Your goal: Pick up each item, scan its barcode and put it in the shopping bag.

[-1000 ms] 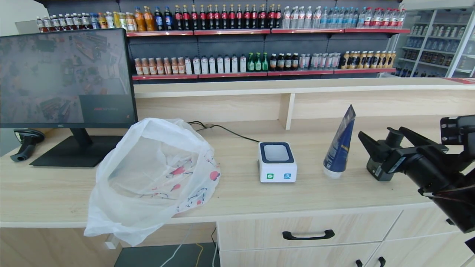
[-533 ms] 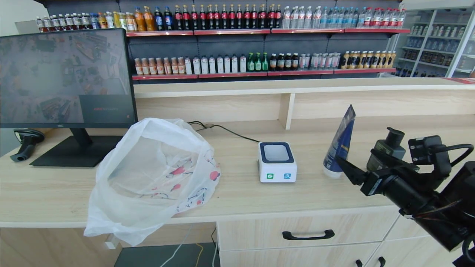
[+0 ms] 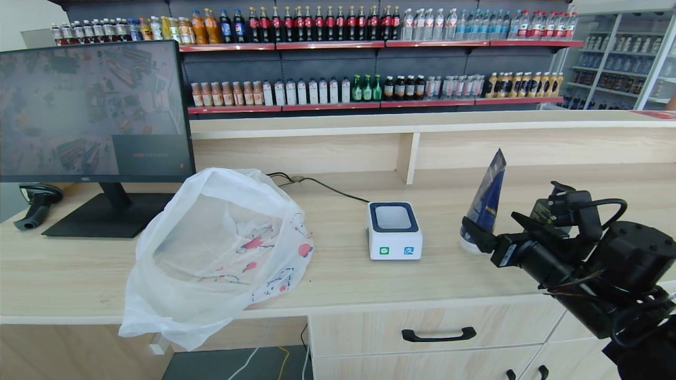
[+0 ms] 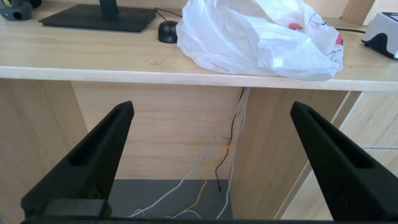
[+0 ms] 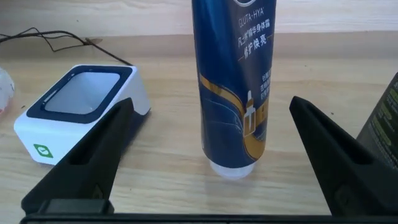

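Observation:
A dark blue tube (image 3: 485,198) stands on its cap on the wooden counter (image 3: 343,274), right of the white barcode scanner (image 3: 395,229). My right gripper (image 3: 491,226) is open, level with the tube's lower end, one finger on each side and a gap to both. In the right wrist view the tube (image 5: 233,93) rises between the fingers of the gripper (image 5: 211,106), with the scanner (image 5: 81,109) beside it. The white shopping bag (image 3: 222,248) lies open at the counter's left front. My left gripper (image 4: 211,109) is open below the counter edge, facing the bag (image 4: 261,34).
A dark bottle (image 3: 544,211) stands right of the tube, partly hidden by my right arm. A monitor (image 3: 90,111) and a handheld scanner (image 3: 34,203) occupy the counter's left end. A cable runs behind the scanner. A raised shelf backs the counter, with drawers below.
My right arm has swung left and forward from beside the dark bottle to the tube, so its open fingers now flank the tube's base. Tube, scanner and bag have not moved.

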Motion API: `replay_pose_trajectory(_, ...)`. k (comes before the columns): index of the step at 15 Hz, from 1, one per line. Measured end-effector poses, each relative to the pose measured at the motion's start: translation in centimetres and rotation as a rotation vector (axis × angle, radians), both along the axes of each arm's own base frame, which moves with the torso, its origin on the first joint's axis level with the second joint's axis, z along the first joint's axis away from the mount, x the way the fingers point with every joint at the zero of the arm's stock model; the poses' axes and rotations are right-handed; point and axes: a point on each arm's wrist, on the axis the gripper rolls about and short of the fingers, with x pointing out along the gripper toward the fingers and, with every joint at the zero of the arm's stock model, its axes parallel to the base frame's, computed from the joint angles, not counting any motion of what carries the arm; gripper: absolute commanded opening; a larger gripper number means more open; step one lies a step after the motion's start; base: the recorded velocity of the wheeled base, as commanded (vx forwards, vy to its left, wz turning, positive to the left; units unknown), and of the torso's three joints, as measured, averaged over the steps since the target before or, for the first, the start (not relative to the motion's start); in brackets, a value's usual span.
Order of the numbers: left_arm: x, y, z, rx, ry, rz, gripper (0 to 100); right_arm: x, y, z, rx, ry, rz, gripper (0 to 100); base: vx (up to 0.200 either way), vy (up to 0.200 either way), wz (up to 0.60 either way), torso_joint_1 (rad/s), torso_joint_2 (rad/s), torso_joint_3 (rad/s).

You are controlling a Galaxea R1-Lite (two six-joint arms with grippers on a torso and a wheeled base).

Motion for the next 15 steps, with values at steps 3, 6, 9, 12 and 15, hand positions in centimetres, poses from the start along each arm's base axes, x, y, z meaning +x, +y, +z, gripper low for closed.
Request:
replay_pose_trajectory(3,0.0,0.0,0.0,0.0,0.0,0.0,100,1.4,0.3,-0.4,0.005,-0.004,-0.024,100,0.0,0.0,0.0,0.0,0.0,0.0)
replay_pose_trajectory(6,0.0,0.0,0.0,0.0,0.0,0.0,100,2.5,0.5,-0.8,0.006,-0.004,-0.05,100,0.0,0.0,0.0,0.0,0.0,0.0)
replay_pose_trajectory(9,0.0,0.0,0.0,0.0,0.0,0.0,100,3.7,0.3,-1.1,0.018,-0.012,-0.116,100,0.0,0.0,0.0,0.0,0.0,0.0)
replay_pose_trajectory(12,0.0,0.0,0.0,0.0,0.0,0.0,100,4.7,0.4,-1.1,0.023,-0.026,-0.167,100,0.0,0.0,0.0,0.0,0.0,0.0)
replay_pose_trajectory(15,0.0,0.0,0.0,0.0,0.0,0.0,100,5.9,0.6,-1.2,0.032,-0.043,-0.182,100,0.0,0.0,0.0,0.0,0.0,0.0)
